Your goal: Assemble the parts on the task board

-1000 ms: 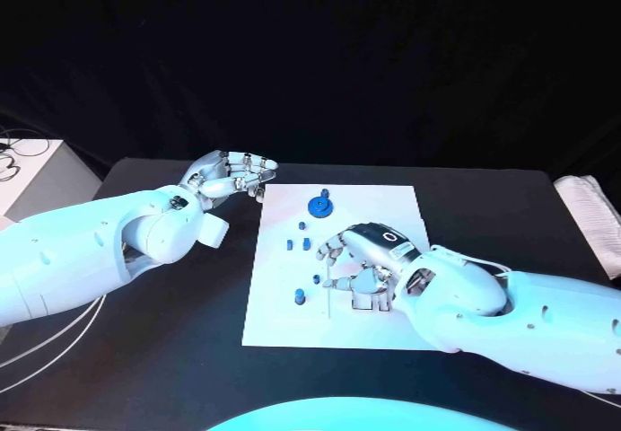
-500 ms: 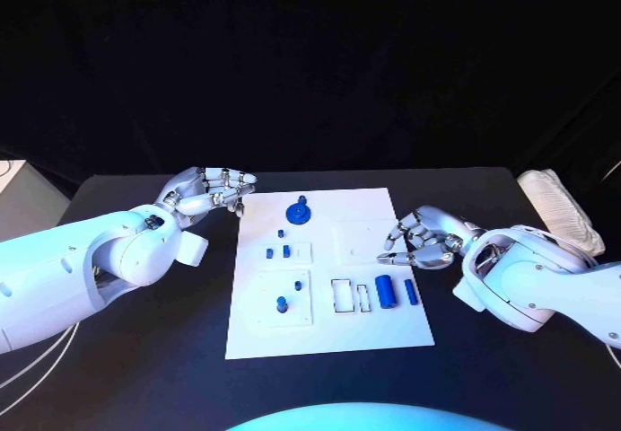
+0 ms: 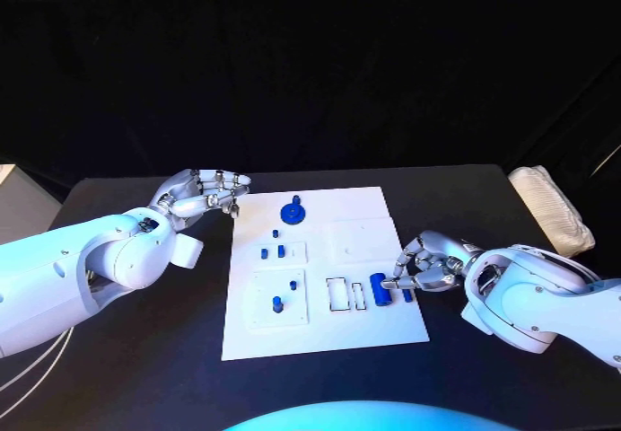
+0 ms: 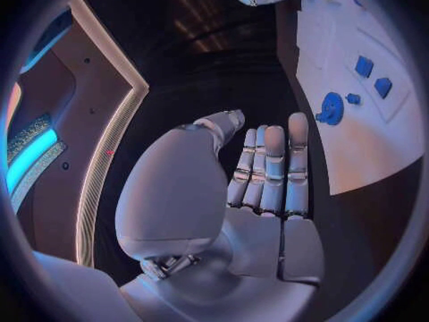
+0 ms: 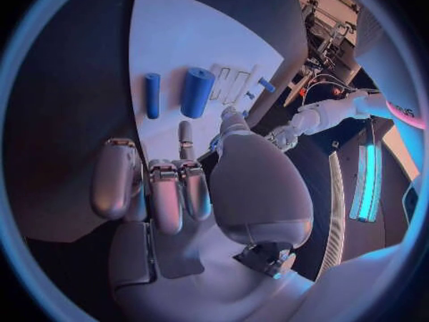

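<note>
Right hand (image 3: 427, 260) beside blue cylinder (image 3: 380, 286) on task board (image 3: 362, 229)

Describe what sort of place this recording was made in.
Most likely a robotics lab test bench, curtained in black: a black table holds a white task board with small blue parts, and two white robot arms end in a left hand and right hand beside it.

Black table (image 3: 143, 359) before a dark backdrop, white padded bundle (image 3: 550, 208) at its edge.
</note>
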### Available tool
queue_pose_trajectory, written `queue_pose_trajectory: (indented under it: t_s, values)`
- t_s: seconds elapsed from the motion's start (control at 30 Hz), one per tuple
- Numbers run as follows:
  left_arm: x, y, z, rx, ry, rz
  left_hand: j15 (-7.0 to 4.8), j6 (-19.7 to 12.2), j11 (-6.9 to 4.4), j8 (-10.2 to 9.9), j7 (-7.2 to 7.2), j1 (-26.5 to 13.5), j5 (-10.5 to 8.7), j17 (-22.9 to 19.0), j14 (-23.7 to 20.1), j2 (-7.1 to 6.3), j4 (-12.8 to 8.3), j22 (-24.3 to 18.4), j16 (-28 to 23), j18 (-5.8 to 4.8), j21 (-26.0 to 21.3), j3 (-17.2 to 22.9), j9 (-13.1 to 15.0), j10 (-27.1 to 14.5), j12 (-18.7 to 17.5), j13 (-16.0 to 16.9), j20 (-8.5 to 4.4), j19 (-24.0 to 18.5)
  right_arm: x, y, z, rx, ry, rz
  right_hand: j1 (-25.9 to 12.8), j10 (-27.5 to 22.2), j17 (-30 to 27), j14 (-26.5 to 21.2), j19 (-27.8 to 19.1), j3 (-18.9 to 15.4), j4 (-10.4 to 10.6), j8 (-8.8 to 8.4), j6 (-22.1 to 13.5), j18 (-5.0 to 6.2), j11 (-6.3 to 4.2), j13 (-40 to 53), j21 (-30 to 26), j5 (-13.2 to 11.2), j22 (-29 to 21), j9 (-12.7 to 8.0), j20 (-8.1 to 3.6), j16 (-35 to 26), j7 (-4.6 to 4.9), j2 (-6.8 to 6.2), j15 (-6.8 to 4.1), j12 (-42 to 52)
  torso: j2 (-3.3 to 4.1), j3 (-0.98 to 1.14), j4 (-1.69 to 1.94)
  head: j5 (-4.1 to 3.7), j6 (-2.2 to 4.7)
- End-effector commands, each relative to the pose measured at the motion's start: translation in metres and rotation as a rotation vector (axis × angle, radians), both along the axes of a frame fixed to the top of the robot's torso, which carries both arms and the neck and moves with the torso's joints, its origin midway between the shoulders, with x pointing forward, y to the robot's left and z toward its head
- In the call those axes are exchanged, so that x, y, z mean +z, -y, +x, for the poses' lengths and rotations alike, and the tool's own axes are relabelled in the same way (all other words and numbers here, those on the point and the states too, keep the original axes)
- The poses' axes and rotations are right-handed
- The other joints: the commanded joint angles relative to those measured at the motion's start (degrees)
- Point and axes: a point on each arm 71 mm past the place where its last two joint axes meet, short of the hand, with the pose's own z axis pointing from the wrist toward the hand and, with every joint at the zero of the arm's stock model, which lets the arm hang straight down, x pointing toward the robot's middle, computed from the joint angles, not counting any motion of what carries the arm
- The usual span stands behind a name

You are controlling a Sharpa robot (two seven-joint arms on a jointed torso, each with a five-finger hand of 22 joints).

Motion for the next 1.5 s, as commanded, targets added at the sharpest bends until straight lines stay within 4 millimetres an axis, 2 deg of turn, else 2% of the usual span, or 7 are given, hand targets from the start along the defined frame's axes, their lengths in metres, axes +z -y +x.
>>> queue_pose_trajectory:
  t_s: [0.03,0.6,0.93,1.1,1.2,1.33,1.5]
  values:
    - [0.000,0.001,-0.001,-0.010,-0.001,-0.014,0.10,-0.41,0.08,0.35,0.01,0.35,0.07,-0.06,-0.10,0.10,0.05,-0.07,0.20,0.80,-0.37,-0.30,-0.06,-0.28,-0.26,-0.05,0.21,0.35,-0.004,-0.002,-0.002,-0.007,0.009,-0.075,-1.12,6.00,15.09,5.98,0.39,-0.86,0.07,0.53,0.25,-1.00,-0.29,14.94,0.44,0.30,0.27,0.12,-0.06,0.20,-0.23,-0.04,-0.28,0.35,0.05,-0.11,0.00,0.11,-0.07]
    - [0.000,-0.001,-0.001,-0.009,-0.002,-0.013,0.11,-0.40,0.09,0.40,0.00,0.31,0.07,-0.05,-0.13,0.13,0.12,-0.08,0.21,0.80,-0.40,-0.34,-0.06,-0.30,-0.23,-0.08,0.23,0.34,-0.027,-0.020,-0.002,0.018,-0.005,-0.138,-2.63,6.08,15.09,5.98,0.53,-1.73,0.10,0.89,0.52,-1.07,-0.41,15.04,0.78,0.37,0.65,0.25,-0.14,0.20,-0.38,0.03,-0.38,0.44,0.10,-0.04,-0.06,0.54,-0.54]
    - [0.000,-0.001,-0.001,-0.009,-0.003,-0.013,0.12,-0.41,0.10,0.42,0.00,0.26,0.07,-0.05,-0.14,0.14,0.17,-0.08,0.22,0.80,-0.41,-0.38,-0.06,-0.31,-0.22,-0.10,0.24,0.33,-0.038,-0.027,0.001,0.002,-0.029,-0.147,-3.43,6.08,15.09,5.98,0.49,-1.83,0.09,1.13,0.73,-1.05,-0.50,15.04,0.67,0.36,0.65,0.33,-0.19,0.20,-0.49,0.47,-0.45,0.44,0.01,-0.14,0.02,0.29,-0.81]
    - [0.000,-0.001,-0.002,-0.008,-0.004,-0.012,0.12,-0.41,0.10,0.42,0.00,0.26,0.07,-0.05,-0.14,0.14,0.17,-0.08,0.22,0.80,-0.41,-0.38,-0.06,-0.31,-0.22,-0.10,0.24,0.33,-0.040,-0.025,0.003,-0.013,-0.035,-0.155,-1.83,6.08,15.09,5.98,0.58,-0.88,-0.11,1.46,0.81,-1.10,-0.68,15.04,0.85,3.79,1.01,0.39,-0.35,0.20,-0.67,2.09,-0.61,0.44,-0.04,-0.18,0.02,0.39,-0.77]
    - [0.000,-0.001,-0.002,-0.008,-0.004,-0.012,0.12,-0.41,0.10,0.42,0.00,0.26,0.07,-0.05,-0.14,0.14,0.17,-0.08,0.22,0.80,-0.41,-0.38,-0.06,-0.31,-0.22,-0.10,0.24,0.33,-0.040,-0.025,0.004,-0.022,-0.032,-0.146,1.81,6.08,15.09,5.98,0.59,0.46,-0.43,1.44,0.66,-1.11,-0.79,15.04,0.81,8.97,1.18,0.24,-0.47,0.20,-0.77,3.11,-0.74,0.44,-0.06,-0.13,0.02,0.53,-0.77]
    - [0.000,-0.002,-0.002,-0.007,-0.004,-0.011,0.13,-0.42,0.10,0.44,0.01,0.21,0.07,-0.05,-0.16,0.15,0.24,-0.09,0.22,0.80,-0.43,-0.41,-0.07,-0.34,-0.21,-0.12,0.25,0.32,-0.039,-0.026,0.003,-0.046,-0.026,-0.104,6.72,6.08,15.09,5.98,0.60,4.43,-0.43,1.29,1.22,-1.11,-1.11,15.04,0.77,7.10,1.39,-0.26,-0.70,0.20,-1.14,3.95,-1.00,0.44,-0.07,-0.07,-0.06,0.62,-0.66]
    - [0.000,-0.002,-0.002,-0.005,-0.005,-0.009,0.13,-0.42,0.10,0.44,0.01,0.21,0.07,-0.05,-0.16,0.15,0.24,-0.09,0.22,0.80,-0.43,-0.41,-0.07,-0.34,-0.21,-0.12,0.25,0.32,-0.035,-0.027,0.000,-0.085,-0.018,-0.035,8.40,6.08,15.09,5.98,0.62,10.76,-0.17,1.16,2.40,-1.09,-1.53,15.04,0.59,8.43,1.60,-1.02,-1.09,0.20,-1.54,2.26,-1.34,0.44,-0.09,-0.08,-0.09,0.62,-0.59]
